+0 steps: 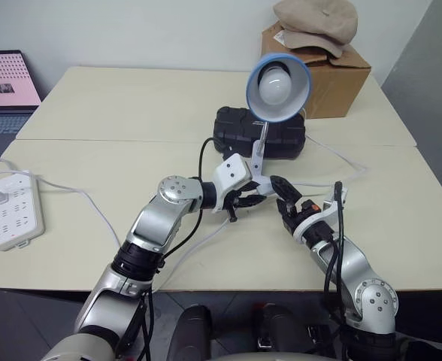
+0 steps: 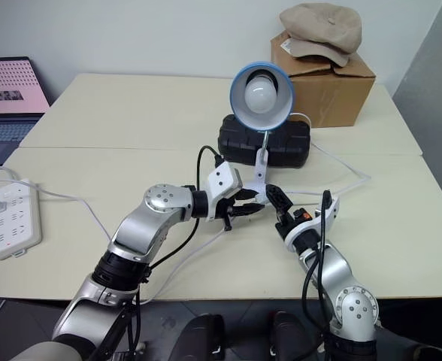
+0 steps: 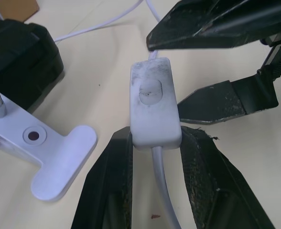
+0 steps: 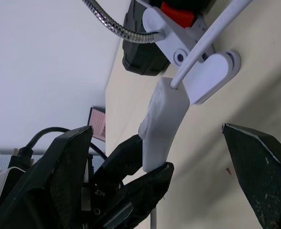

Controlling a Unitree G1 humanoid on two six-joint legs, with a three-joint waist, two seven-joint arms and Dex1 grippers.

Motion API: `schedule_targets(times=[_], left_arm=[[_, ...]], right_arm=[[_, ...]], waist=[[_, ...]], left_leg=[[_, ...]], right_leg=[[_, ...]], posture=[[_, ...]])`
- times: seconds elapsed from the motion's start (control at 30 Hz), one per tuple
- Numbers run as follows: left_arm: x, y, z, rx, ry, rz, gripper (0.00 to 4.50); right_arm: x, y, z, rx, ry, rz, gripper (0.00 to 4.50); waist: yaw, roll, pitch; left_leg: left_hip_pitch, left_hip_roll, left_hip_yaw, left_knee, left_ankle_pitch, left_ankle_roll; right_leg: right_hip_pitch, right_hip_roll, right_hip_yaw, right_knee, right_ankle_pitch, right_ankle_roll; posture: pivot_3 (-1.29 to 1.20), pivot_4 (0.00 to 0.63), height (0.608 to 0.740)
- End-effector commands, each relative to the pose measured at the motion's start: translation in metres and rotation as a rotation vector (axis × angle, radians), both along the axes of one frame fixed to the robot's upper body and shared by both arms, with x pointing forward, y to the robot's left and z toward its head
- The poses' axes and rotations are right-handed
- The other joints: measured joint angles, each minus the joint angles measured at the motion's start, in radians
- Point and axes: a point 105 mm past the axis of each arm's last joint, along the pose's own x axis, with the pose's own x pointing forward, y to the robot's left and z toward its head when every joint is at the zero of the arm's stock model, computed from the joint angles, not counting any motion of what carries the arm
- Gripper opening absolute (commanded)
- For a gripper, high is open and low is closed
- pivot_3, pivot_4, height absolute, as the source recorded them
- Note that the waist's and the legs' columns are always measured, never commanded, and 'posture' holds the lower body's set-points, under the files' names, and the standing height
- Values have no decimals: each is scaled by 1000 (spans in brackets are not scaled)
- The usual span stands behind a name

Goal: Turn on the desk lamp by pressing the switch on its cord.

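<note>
Presenting its rocker upward, the switch (image 3: 154, 102) is clamped by the left gripper (image 3: 156, 143); the right gripper (image 4: 159, 157), jaws spread, is poised alongside to press.

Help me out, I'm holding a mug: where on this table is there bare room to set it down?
Free: the far table half behind the black case, left of the cardboard box, and the stretch between the power strip and the left gripper. Crowded: the middle, where both grippers, the switch, the cord and the desk lamp meet.
</note>
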Motion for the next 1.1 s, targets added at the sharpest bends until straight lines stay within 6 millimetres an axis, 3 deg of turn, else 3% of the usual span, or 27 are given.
schedule_targets(times=[0.03, 1.1], left_arm=[[-1, -5, 21, -41, -42, -13, 1096], [-6, -5, 25, -36, -29, -33, 1096]], right_arm=[[-1, 4, 11, 25, -46, 0, 4500], [5, 15, 11, 63, -35, 27, 4500]], waist=[[0, 0, 0], [0, 0, 0]], left_leg=[[0, 0, 0, 0, 0, 0], [0, 0, 0, 0, 0, 0]], right_leg=[[0, 0, 0, 0, 0, 0], [0, 0, 0, 0, 0, 0]], posture=[[0, 150, 740], [0, 150, 740]])
